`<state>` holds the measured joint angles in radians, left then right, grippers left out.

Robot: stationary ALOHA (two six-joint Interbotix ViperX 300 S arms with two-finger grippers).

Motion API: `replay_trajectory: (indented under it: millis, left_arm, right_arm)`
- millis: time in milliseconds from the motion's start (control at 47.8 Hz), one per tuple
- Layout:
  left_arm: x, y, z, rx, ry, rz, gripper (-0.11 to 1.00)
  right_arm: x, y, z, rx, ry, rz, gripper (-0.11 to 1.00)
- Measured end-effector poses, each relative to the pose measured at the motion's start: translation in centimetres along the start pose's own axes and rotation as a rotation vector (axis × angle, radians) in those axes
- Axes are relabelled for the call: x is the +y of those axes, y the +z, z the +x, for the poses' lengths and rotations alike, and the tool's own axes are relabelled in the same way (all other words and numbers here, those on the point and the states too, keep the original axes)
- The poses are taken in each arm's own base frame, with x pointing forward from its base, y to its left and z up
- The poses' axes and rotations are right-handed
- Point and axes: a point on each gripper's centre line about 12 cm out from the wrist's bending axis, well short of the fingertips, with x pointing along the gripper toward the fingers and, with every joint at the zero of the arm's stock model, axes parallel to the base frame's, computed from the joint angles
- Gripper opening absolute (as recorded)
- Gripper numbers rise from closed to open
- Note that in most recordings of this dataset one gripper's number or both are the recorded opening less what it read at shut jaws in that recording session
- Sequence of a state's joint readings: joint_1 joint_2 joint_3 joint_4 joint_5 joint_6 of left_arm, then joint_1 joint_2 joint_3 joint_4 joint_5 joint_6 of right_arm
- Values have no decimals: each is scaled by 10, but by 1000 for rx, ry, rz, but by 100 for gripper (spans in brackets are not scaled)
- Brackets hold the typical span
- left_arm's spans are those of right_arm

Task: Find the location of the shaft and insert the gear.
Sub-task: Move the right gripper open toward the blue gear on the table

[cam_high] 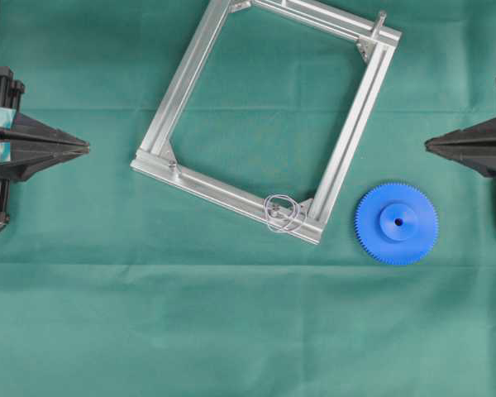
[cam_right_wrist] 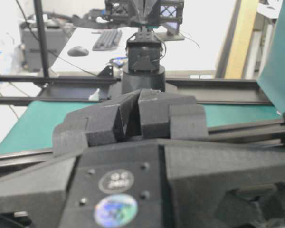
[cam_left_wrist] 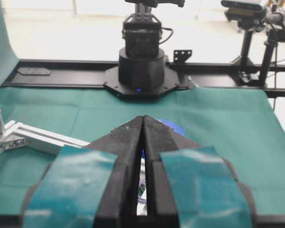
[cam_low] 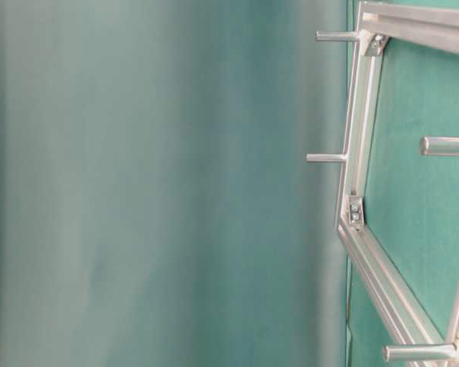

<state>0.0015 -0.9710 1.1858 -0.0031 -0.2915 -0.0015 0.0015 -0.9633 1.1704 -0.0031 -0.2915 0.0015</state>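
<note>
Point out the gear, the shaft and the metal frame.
gear (cam_high: 397, 223): overhead view, on its raised hub.
shaft (cam_high: 281, 210): overhead view, on the pin inside the wire loops.
metal frame (cam_high: 182, 83): overhead view, on its left rail.

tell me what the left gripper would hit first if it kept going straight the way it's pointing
Probably nothing on the table: the shut left gripper points right, toward the frame's left rail, but well above it, so it should pass over.

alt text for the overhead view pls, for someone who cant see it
A blue gear lies flat on green cloth just right of a square aluminium frame, whose near rail carries a short wire-looped shaft. Both tools, left and right, sit shut at the edges.
</note>
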Motion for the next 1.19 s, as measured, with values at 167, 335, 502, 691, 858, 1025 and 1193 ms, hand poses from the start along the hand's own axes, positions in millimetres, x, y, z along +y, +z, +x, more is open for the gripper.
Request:
replay_trajectory:
  millis: [167, 335, 502, 691, 858, 1025, 1193]
  left_arm:
    - [3, -4, 2, 58, 15, -5, 1]
    - [3, -4, 2, 66, 17, -7, 1]
    - [3, -4, 2, 70, 17, -7, 1]
    - [3, -5, 2, 77, 17, -8, 1]
    - [3, -8, 2, 97, 17, -8, 1]
    - [3, -8, 2, 103, 17, -10, 1]
    - [3, -9, 2, 107, 17, -10, 1]
  right_arm:
    - [-1, -14, 4, 104, -5, 1, -1]
    - [-2, -21, 12, 219, -8, 3, -1]
    - [-2, -20, 14, 230, -10, 3, 0]
    - [-2, -20, 14, 235, -10, 3, 14]
    - [-2, -21, 13, 244, -12, 11, 62]
    - [-2, -22, 14, 250, -13, 11, 92]
    - [-2, -18, 14, 242, -12, 11, 91]
